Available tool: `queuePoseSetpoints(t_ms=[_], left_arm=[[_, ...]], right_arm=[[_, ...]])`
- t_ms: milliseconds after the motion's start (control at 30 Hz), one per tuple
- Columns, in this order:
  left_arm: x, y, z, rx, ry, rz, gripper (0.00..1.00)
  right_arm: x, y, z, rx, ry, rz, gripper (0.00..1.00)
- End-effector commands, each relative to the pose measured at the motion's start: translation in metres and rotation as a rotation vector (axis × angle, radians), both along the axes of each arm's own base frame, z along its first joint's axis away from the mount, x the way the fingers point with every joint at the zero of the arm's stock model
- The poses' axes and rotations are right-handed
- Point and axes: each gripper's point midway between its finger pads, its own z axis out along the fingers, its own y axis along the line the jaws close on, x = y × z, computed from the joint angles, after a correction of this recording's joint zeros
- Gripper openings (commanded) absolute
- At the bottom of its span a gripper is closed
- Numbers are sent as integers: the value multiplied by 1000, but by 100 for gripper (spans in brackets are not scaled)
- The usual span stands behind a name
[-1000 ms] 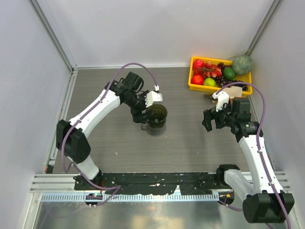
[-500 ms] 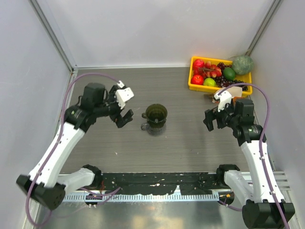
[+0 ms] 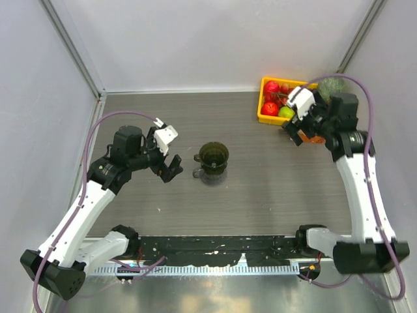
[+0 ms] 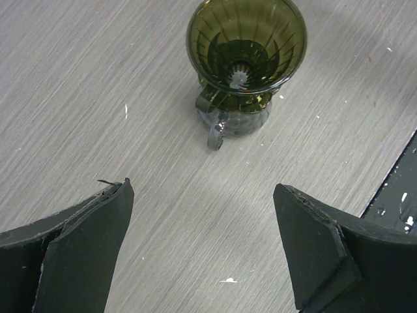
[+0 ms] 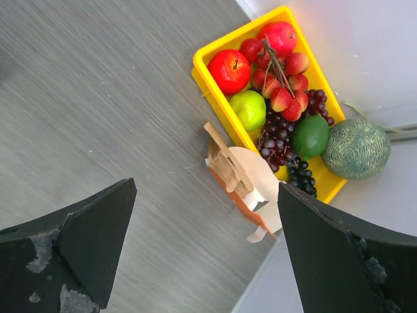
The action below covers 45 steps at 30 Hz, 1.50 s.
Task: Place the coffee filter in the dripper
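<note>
Overhead, the right pincer (image 3: 298, 132), released like the left pincer (image 3: 171, 166), partly hides the coffee filter (image 5: 255, 175).

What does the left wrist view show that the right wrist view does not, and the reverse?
Only left wrist: the dripper, empty and upright. Only right wrist: the yellow fruit tray, a green round ball beside it, and a pale fan-shaped paper in a stand, probably the coffee filter. Both: the grey table and their own jaws, open and empty.
</note>
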Motion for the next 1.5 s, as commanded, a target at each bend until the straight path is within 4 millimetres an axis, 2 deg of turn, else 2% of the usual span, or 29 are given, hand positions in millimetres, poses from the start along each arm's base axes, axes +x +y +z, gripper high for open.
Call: queuePoseSetpoints(t_ms=[0,33,100,133,267,400,433,467,500,567,833,867,1000,1200,1267,1333,1367,1433,1467], left_arm=[[-4,-12,16,-68,-39,-66,99],[-4,-13,17,-72,-36,-70,99],[-8,-16,15,-74,-1,-87,99],[-9,-17,16,-76,10,-96,99],[-14,-21,19,-92,20,-126,99],[-16,-24,21,-104,22,-140,99],[-16,-24,21,-105,24,-142,99],[-16,-25,20,-105,30,-145,99],[-16,-25,20,-105,30,-145,99],[-15,-25,19,-102,38,-146,99],[-11,-26,17,-92,46,-145,99],[-10,-26,15,-91,48,-144,99],[-8,-27,15,-91,48,-144,99],[-7,-30,19,-102,44,-152,99],[-8,-31,20,-106,48,-155,99],[-8,-31,20,-106,55,-156,99],[-8,-31,21,-105,53,-156,99],[-8,-30,22,-103,52,-153,99],[-8,-30,23,-103,48,-152,99]], right_arm=[[48,-1,-33,-233,84,46,99],[56,-2,-38,-272,83,56,100],[75,-1,-56,-354,100,66,94],[90,-4,-69,-392,115,50,93],[123,-6,-97,-479,132,41,89],[148,-15,-124,-571,147,13,88],[153,-17,-125,-587,142,3,87],[157,-18,-135,-599,160,10,87],[160,-19,-135,-612,157,4,86],[167,-22,-150,-635,177,5,85],[177,-24,-174,-666,217,9,68],[177,-23,-174,-667,216,11,62],[177,-22,-179,-666,233,20,49],[174,-24,-185,-678,251,28,42],[174,-24,-185,-678,254,29,37],[172,-24,-183,-675,259,24,31],[172,-25,-182,-673,261,21,18],[169,-25,-178,-672,262,15,5],[166,-26,-177,-668,273,21,5]])
